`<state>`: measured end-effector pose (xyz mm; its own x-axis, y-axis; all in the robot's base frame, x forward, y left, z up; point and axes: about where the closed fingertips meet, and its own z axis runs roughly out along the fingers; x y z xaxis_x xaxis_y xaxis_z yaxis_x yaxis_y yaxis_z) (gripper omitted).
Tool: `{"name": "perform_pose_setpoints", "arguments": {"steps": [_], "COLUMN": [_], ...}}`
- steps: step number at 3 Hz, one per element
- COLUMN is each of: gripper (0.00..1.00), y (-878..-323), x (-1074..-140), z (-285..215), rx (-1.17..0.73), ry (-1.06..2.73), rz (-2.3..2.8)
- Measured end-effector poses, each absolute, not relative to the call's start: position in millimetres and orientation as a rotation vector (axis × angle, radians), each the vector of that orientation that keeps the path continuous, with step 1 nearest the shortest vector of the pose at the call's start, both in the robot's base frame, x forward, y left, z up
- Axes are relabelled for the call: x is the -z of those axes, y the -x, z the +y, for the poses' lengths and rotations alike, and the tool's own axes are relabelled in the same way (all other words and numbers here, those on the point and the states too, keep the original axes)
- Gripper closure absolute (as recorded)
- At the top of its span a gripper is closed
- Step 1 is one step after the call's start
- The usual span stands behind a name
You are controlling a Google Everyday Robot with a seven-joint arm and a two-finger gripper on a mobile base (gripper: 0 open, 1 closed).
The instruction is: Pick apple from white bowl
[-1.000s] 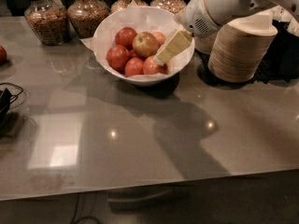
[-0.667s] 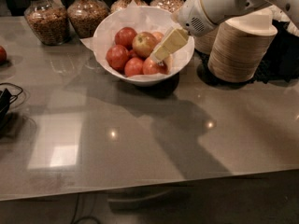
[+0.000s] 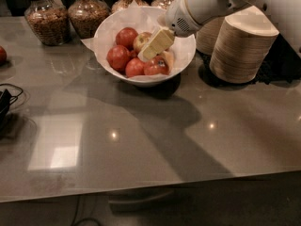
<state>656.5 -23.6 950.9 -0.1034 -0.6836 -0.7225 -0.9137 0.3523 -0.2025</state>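
Observation:
The white bowl [image 3: 104,41], lined with crinkled white paper, stands at the back middle of the grey table. It holds several apples. The pale yellow-green apple [image 3: 140,40] with a reddish blush lies near the bowl's middle, among red apples [image 3: 118,57]. My gripper [image 3: 158,52] reaches into the bowl from the upper right. It is open, with one cream finger [image 3: 156,43] lying right against the pale apple's right side and covering part of it. The other finger [image 3: 167,59] is hidden from view. Nothing is held.
Stacks of tan disposable bowls [image 3: 242,48] stand right of the white bowl, under my arm. Glass jars [image 3: 45,19] of grain line the back edge. A red apple [image 3: 2,55] lies at the far left, and black cables [image 3: 5,102] lie at the left edge.
My gripper has moved left and a little deeper into the bowl, closer to the pale apple. The apples and the bowl have not moved.

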Motion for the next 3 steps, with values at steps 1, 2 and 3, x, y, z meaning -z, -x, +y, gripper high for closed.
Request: {"name": "perform_pose_setpoints", "arguments": {"steps": [1,2,3], "gripper": [0.15,0.14,0.16], "y": [-664.5,-670.8,-674.7], "x": [-943.6,-938.0,-928.4], "z": [-11.2,-2.3,0.1], "rx": [-0.369,-0.356,-0.334], "ry": [1.412,1.415,1.409], "rz": [1.863,1.874,1.899]}}
